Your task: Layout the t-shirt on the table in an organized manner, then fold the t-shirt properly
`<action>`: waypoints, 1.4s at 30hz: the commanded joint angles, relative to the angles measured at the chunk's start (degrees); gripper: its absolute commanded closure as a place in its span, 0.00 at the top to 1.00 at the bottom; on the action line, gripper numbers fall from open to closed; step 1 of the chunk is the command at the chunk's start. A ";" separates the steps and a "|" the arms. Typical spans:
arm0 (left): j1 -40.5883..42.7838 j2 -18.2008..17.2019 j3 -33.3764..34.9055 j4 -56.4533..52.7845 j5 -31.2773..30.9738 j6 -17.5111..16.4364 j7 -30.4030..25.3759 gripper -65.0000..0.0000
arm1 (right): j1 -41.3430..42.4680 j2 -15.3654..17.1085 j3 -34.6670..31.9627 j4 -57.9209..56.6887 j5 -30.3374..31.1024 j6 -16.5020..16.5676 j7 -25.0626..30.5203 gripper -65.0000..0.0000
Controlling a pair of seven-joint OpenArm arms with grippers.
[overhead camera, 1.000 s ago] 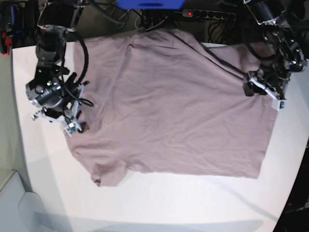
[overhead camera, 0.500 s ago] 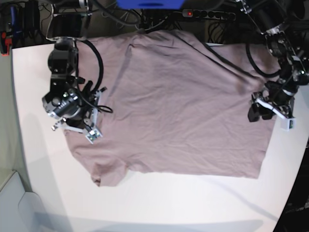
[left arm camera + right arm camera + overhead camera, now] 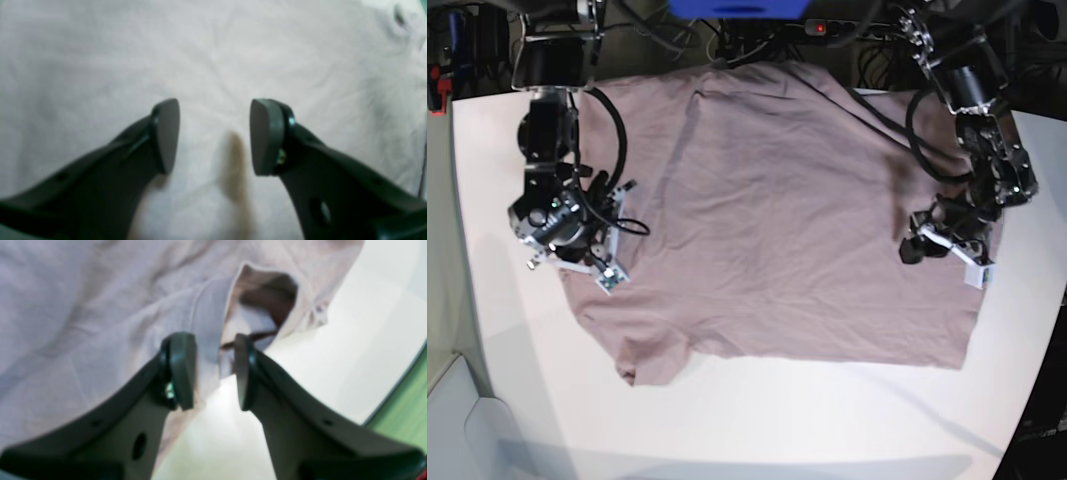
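Your t-shirt (image 3: 787, 220) spread flat across the table (image 3: 757, 420), your left hand (image 3: 213, 136) open above its cloth, gripping nothing, your right hand (image 3: 213, 371) open astride the sleeve hem (image 3: 213, 340)

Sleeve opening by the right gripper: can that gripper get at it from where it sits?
Probably yes. The right gripper is open, straddling the t-shirt edge just short of the sleeve opening. Only bare table lies beside it, and nothing blocks the way.
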 commanded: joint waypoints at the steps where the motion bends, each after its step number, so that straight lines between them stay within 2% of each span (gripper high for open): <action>1: -1.34 -0.81 -0.03 0.71 -1.33 -0.25 -1.66 0.51 | 1.83 0.52 0.12 0.85 0.12 -0.27 0.74 0.31; 8: -2.04 -0.81 -0.12 -0.35 -1.24 -0.34 -1.66 0.51 | 4.82 1.14 2.58 -4.68 0.12 -0.27 0.74 0.32; 13: -2.04 -0.81 -0.12 -0.44 -1.24 -0.34 -1.66 0.51 | 4.65 1.05 2.67 -5.30 0.12 -0.27 0.74 0.42; 19: -2.04 -0.81 -0.12 -0.44 -1.24 -0.25 -1.66 0.51 | 4.47 0.96 2.58 -5.39 0.29 -0.27 0.74 0.39; 22: -2.04 -0.81 -0.12 -0.44 -1.24 -0.25 -1.66 0.51 | 4.38 1.22 2.49 -5.48 0.29 -0.27 0.74 0.31; 27: -2.04 -0.89 -0.38 -0.53 0.70 -0.25 -1.75 0.51 | 4.47 2.46 2.58 -7.06 0.29 -0.27 0.74 0.00; 30: -2.04 -0.89 -0.47 -0.53 2.63 -0.34 -1.75 0.51 | 4.47 3.07 2.58 -6.44 0.29 -0.27 0.74 0.00; 35: -2.04 -0.81 -0.47 -0.53 2.45 -0.34 -1.75 0.51 | 3.24 4.13 2.67 0.06 0.38 -0.27 0.12 0.00; 37: -2.04 -0.81 -0.47 -0.53 2.45 -0.34 -1.75 0.51 | 3.24 3.95 2.49 1.29 0.38 -0.27 -2.07 0.00; 39: -2.13 -0.81 -0.47 -0.53 2.45 -0.34 -1.75 0.51 | 3.68 3.07 2.49 1.38 0.38 -0.27 -4.53 0.06; 42: -2.13 -0.72 -0.47 -0.53 2.45 -0.34 -1.75 0.51 | 3.77 2.46 2.49 1.47 0.38 -0.27 -5.41 0.24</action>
